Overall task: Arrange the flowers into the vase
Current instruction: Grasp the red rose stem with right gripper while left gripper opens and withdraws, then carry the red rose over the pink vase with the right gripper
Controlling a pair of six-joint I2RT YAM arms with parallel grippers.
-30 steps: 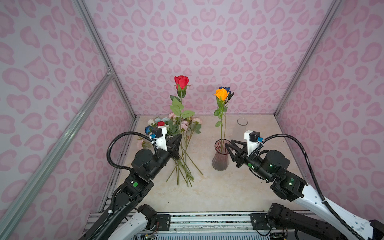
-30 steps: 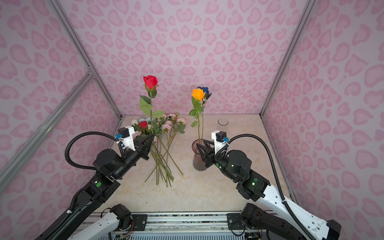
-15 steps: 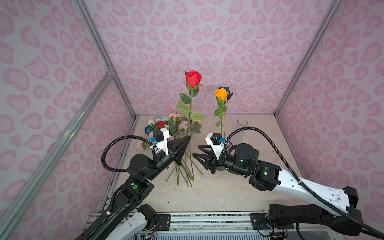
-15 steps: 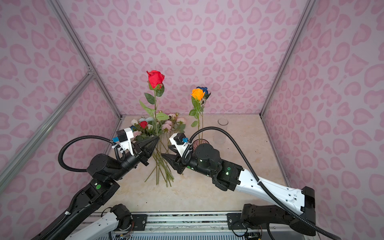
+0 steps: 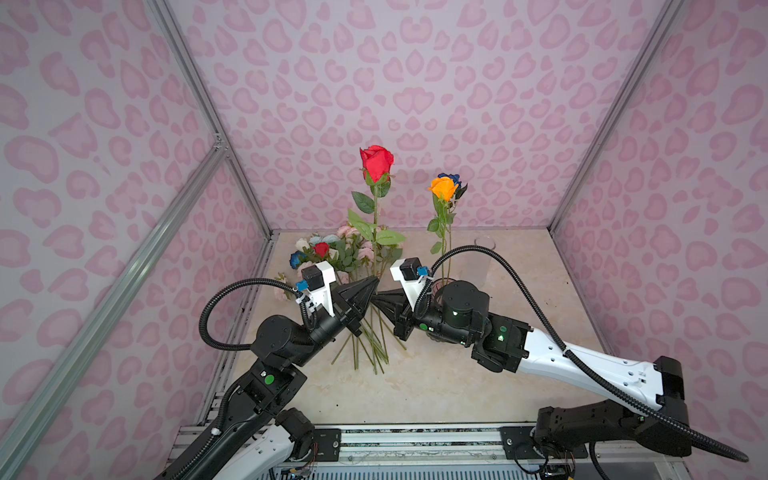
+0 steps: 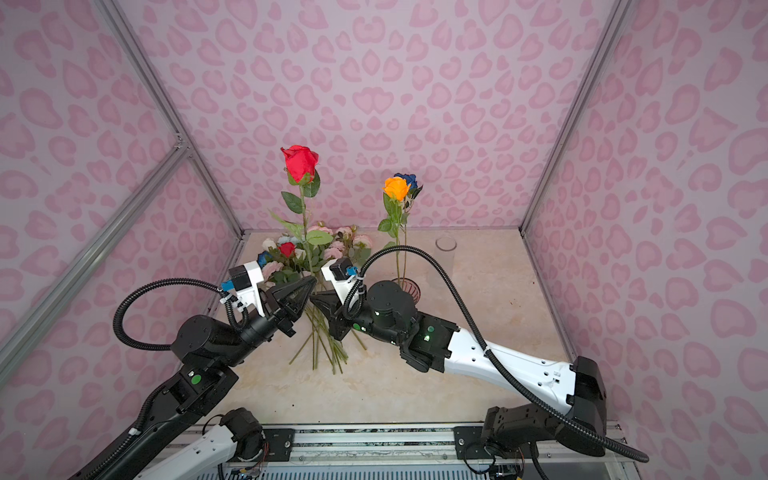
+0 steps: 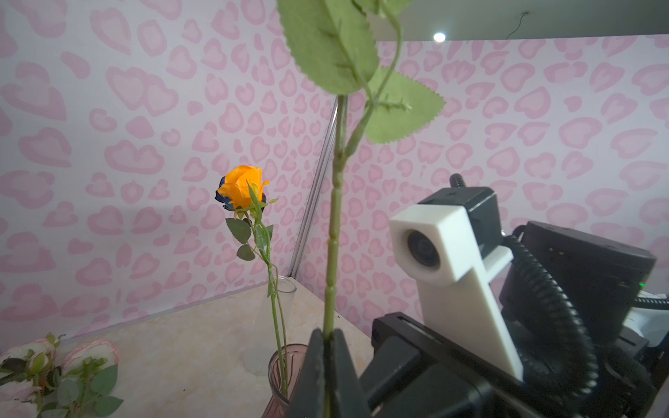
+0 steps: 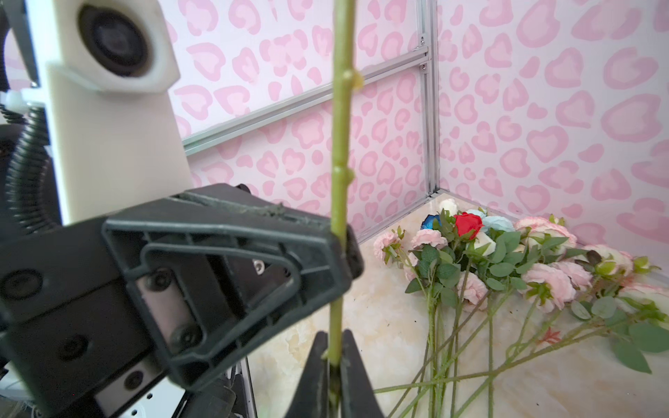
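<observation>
Crossing from the vase [image 7: 277, 387], the right pincer [image 5: 375, 299] has clamped the red rose [image 5: 376, 162] by its stem just below the left pincer [image 5: 376, 283], which grips it too. Loose flowers [image 5: 345, 253] lie just behind, toward the counter's [image 5: 540, 270] far-left corner; open counter along the near edge.

Bright, even light, only soft shadows on the table [image 5: 415, 399]. Top views go slightly dimmer at the corners. Right wrist view: close camera mount [image 8: 108, 90] is blurry, flowers [image 8: 501, 269] sharp.
</observation>
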